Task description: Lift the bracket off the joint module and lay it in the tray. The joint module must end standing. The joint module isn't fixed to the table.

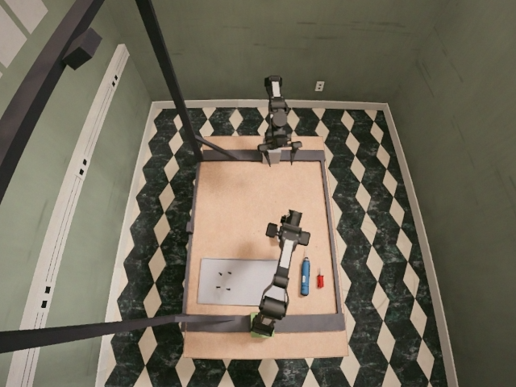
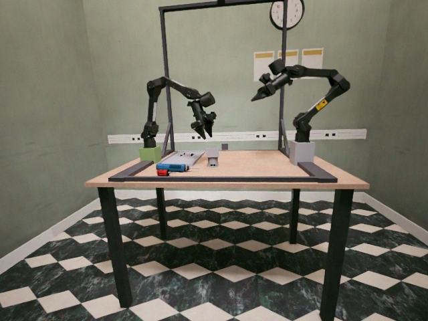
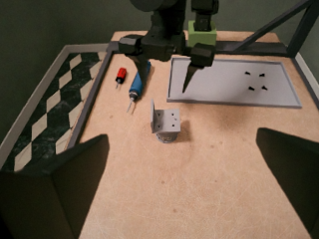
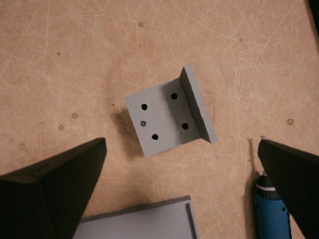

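Note:
A grey angle bracket with several holes sits on top of the small grey joint module, which stands upright on the table. My right gripper is open and hovers well above the bracket, fingers to either side of it in the right wrist view. My left gripper is open and empty, high over the far end of the table, pointing toward the module. The flat grey tray lies beside the right arm's green base, with several small black screws on it.
A blue screwdriver and a small red tool lie near the right arm, on the side away from the tray. A dark raised rail borders the work area. Frame posts rise at the table's back.

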`<action>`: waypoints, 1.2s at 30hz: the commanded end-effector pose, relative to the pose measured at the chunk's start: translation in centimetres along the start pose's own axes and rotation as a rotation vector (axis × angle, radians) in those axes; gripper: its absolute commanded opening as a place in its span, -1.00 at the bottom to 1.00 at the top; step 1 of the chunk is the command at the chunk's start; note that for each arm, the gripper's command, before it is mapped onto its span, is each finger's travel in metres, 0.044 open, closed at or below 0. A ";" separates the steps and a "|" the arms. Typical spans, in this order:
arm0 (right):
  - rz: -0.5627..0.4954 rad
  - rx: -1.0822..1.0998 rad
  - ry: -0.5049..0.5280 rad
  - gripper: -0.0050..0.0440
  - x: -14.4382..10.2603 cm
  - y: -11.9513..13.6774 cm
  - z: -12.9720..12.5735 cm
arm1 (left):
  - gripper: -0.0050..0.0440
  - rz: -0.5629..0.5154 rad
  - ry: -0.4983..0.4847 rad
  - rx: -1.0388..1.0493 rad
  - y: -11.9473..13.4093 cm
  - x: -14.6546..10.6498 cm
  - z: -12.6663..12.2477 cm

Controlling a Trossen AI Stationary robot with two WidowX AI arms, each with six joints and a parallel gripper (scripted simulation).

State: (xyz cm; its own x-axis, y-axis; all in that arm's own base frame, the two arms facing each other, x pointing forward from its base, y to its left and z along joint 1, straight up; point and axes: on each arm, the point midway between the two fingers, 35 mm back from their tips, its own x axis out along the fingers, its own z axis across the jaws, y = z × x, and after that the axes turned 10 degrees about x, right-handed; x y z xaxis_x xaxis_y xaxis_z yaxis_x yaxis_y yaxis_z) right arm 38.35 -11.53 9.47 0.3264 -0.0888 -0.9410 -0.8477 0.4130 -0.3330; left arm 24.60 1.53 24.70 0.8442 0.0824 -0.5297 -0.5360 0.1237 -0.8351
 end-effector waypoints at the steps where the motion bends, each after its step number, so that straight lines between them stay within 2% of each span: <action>1: -0.031 0.001 -0.004 0.90 -0.9 -0.6 0.1 | 1.00 -0.013 -0.002 -0.003 -0.4 -0.3 0.1; 2: -0.035 -0.002 -0.004 0.80 -1.1 -0.8 0.2 | 1.00 -0.013 -0.002 -0.003 -0.4 -0.3 0.1; 4: -0.035 -0.002 -0.004 0.80 -1.1 -0.8 0.2 | 1.00 -0.013 -0.002 -0.003 -0.4 -0.3 0.1; 15: 0.139 -0.169 0.023 -0.27 1.2 -2.8 -0.7 | 1.00 -0.013 -0.002 -0.003 -0.4 -0.3 0.1; 19: 0.220 -0.255 0.021 -0.27 2.4 -3.6 -1.2 | 1.00 -0.013 -0.002 -0.003 -0.4 -0.3 0.1; 21: 0.220 -0.255 0.021 -0.27 2.4 -3.6 -1.2 | 1.00 -0.013 -0.002 -0.003 -0.4 -0.3 0.1; 27: 0.305 -0.330 0.009 -0.27 3.4 -3.8 -1.6 | 1.00 -0.013 -0.002 -0.003 -0.4 -0.3 0.1; 33: 0.320 -0.347 0.004 -0.27 3.6 -3.8 -1.5 | 1.00 -0.013 -0.002 -0.003 -0.4 -0.3 0.1; 36: 0.333 -0.346 0.003 -0.27 4.7 -3.3 -1.7 | 1.00 -0.013 -0.002 -0.003 -0.4 -0.3 0.1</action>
State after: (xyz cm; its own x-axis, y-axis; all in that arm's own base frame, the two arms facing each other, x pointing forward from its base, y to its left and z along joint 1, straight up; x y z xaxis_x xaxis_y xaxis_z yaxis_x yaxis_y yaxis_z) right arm 41.60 -14.54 6.15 0.0054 -0.0009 -1.0000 -0.9949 0.1008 -0.0054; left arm 24.60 1.53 24.71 0.8442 0.0824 -0.5296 -0.5360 0.1237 -0.8351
